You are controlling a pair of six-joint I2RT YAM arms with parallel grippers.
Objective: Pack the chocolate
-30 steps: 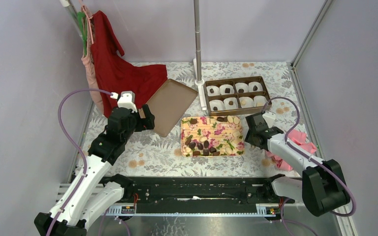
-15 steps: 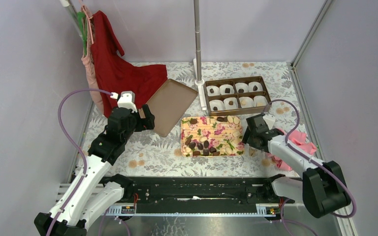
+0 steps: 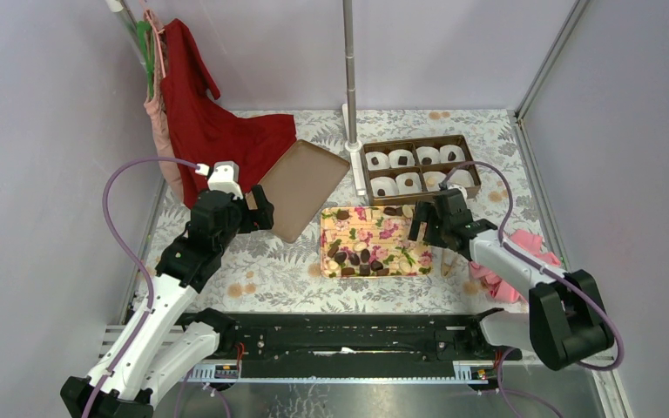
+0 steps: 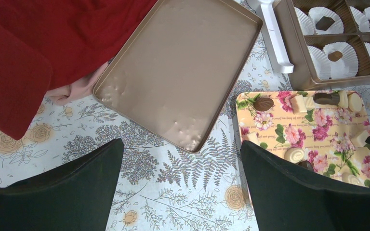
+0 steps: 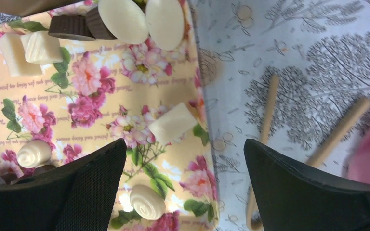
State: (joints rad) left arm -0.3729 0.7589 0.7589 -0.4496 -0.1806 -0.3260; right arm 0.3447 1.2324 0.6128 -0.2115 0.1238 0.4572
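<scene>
- My right hand (image 3: 429,228) has swung left from the bare desk (image 3: 261,270) and now hangs over the right end of the floral tray (image 3: 383,235). Its fingers have spread from half-closed to wide apart, and its wrist view shows nothing between them (image 5: 183,187).
- I read that as the reach for the next piece: released, and lined up above the tray, not yet down on anything.
- My left hand (image 3: 257,209) has not budged. It hovers released and empty over the desk, left of the tray.
- Two wooden sticks (image 5: 270,110) lie on the desk just right of the tray, with a pink cloth (image 3: 531,248) beyond them.
- The chocolate (image 3: 361,259) still to pack sits mostly in a dark cluster at the tray's near-left edge, with a few more pieces (image 5: 70,26) along the far edge.
- Right under the open fingers I see only white pieces (image 5: 173,122), so the hand must travel further left or forward to reach a dark one.
- Just past the tray is the box (image 3: 415,140) of paper cups (image 3: 401,158). Six cups seem to hold a dark piece, the left one of the two at the near right holds a white piece, and the other looks empty, so I judge the packing well along.
- Farther left, the box's lid (image 3: 300,187) lies open side up, touching a red cloth (image 3: 218,131).
</scene>
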